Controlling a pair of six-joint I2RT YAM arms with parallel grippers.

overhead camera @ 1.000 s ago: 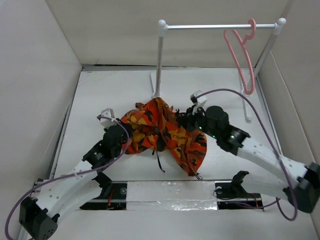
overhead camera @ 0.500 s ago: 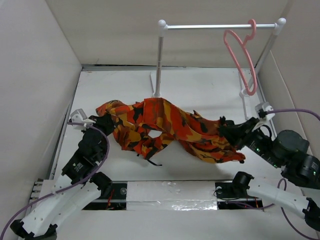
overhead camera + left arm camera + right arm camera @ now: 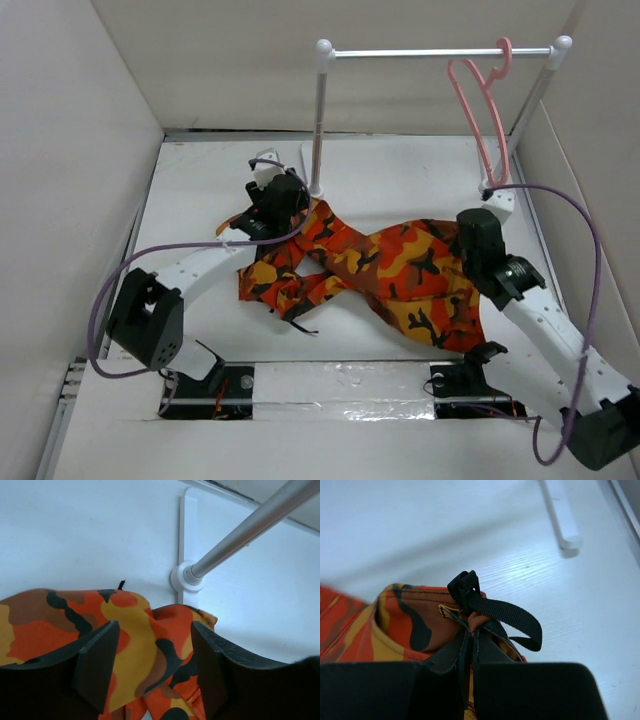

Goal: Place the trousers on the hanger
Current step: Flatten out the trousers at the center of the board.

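The trousers [image 3: 400,275] are being pinched by the right gripper [image 3: 470,645], fingers pressed together. The left gripper [image 3: 154,630] is being held spread over their other end, just short of the rail post [image 3: 186,577]. Beyond both grippers, the hanger [image 3: 484,110] is being carried by the rail [image 3: 440,52].

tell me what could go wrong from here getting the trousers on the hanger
1. The left gripper has its fingers open over the trousers, so that end may be left on the table if the other end is lifted.
2. The left gripper is close to the rail post's base and could knock it.
3. The right gripper pinches only a small fold beside a black strap; the cloth might slip out.
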